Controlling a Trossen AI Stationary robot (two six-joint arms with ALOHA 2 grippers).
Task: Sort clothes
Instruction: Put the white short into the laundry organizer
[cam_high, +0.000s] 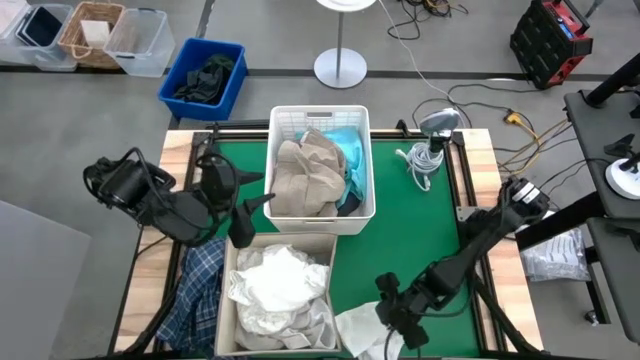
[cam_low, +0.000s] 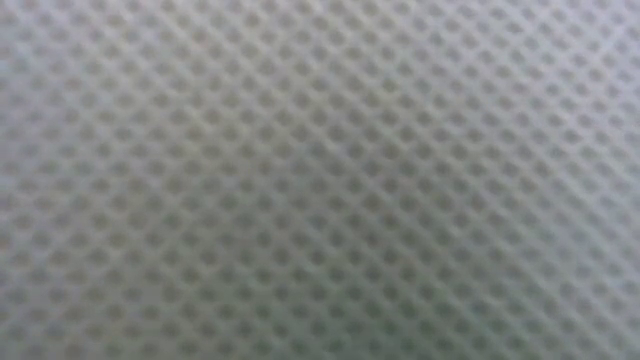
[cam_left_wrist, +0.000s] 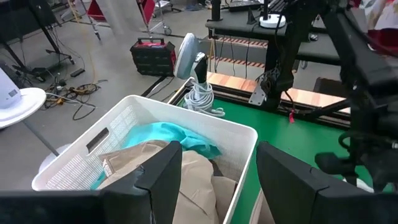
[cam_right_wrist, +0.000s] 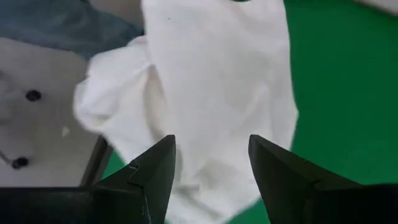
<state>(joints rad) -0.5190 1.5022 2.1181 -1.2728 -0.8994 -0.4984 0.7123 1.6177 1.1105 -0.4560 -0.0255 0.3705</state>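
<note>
A white basket (cam_high: 320, 112) at the table's far middle holds a beige garment (cam_high: 305, 175), a teal one (cam_high: 350, 150) and a dark one. A beige bin (cam_high: 228, 300) nearer holds several white garments (cam_high: 275, 285). A plaid shirt (cam_high: 195, 285) hangs over the table's left near edge. One white garment (cam_high: 358, 325) lies on the green mat at the near edge. My right gripper (cam_high: 378, 312) is open just above it (cam_right_wrist: 211, 74). My left gripper (cam_high: 252, 218) is open and empty left of the basket, facing it.
A blue bin with dark green cloth (cam_high: 205, 78) and clear containers (cam_high: 135, 40) stand on the floor beyond the table. A grey handheld device with a coiled cable (cam_high: 430, 145) lies at the far right. The white basket's mesh wall (cam_low: 320, 180) fills the low view.
</note>
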